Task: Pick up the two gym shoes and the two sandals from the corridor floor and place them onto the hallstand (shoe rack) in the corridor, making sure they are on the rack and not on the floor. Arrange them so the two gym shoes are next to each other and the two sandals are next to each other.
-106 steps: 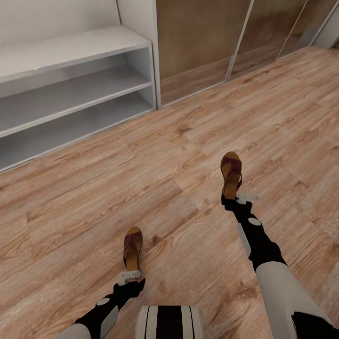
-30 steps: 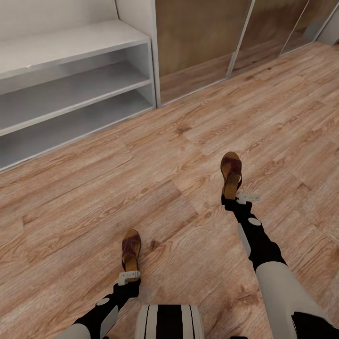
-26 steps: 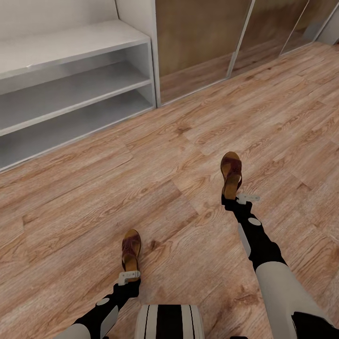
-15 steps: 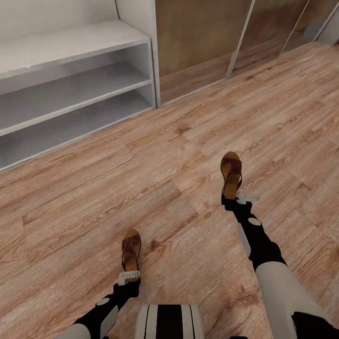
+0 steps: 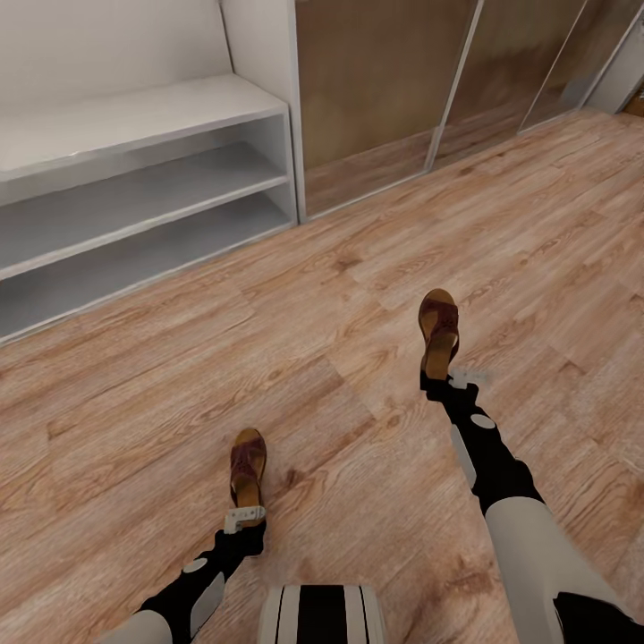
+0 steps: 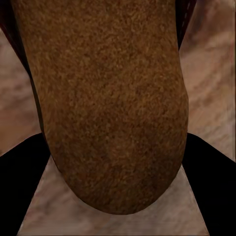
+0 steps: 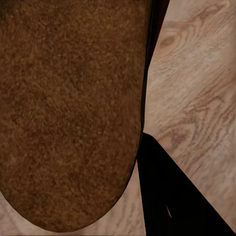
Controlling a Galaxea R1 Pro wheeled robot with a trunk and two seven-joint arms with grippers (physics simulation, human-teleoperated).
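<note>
The two sandals are being carried toward the rack (image 5: 143, 192), it seems, one at each end effector. The left end effector (image 5: 244, 517) is pinching the heel of the left sandal (image 5: 247, 465); the right end effector (image 5: 442, 379) is pinching the right sandal (image 5: 439, 331). Both are being held above the floor (image 5: 358, 259), brown straps far, tan footbeds near. Next, an approach to the far-left shelves is called for

wood-plank floor (image 5: 358, 295), perhaps mirrored sliding doors (image 5: 376, 89)
</note>
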